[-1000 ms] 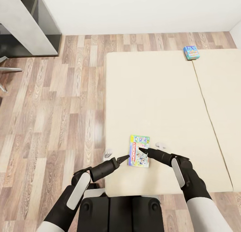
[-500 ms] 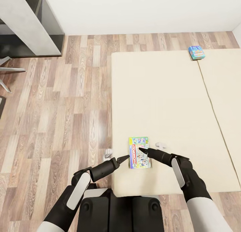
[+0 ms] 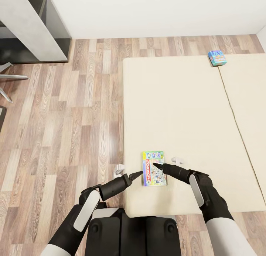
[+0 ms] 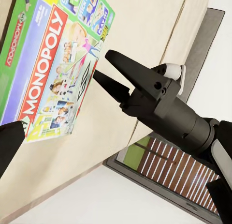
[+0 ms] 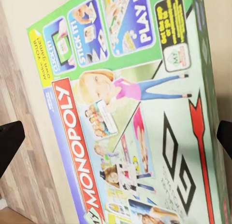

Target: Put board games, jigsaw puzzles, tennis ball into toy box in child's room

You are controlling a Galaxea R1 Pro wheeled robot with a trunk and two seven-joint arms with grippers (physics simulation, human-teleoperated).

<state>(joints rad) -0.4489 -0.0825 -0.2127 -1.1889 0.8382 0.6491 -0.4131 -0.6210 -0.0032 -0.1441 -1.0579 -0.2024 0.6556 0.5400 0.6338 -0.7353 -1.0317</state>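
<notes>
Right gripper (image 3: pixel 158 166) fingers apart, tips over right edge of Monopoly board game (image 3: pixel 153 168). Left gripper (image 3: pixel 137 174) just beside box's left edge, fingers wide apart. Box flat near bed (image 3: pixel 177 112) front-left corner. Second board game (image 3: pixel 217 58) far corner.

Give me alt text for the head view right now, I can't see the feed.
A Monopoly board game lies flat near the bed's near edge, with the left end effector and right end effector poised on either side of it. A second, blue board game sits at the bed's far edge, above wood flooring.
</notes>
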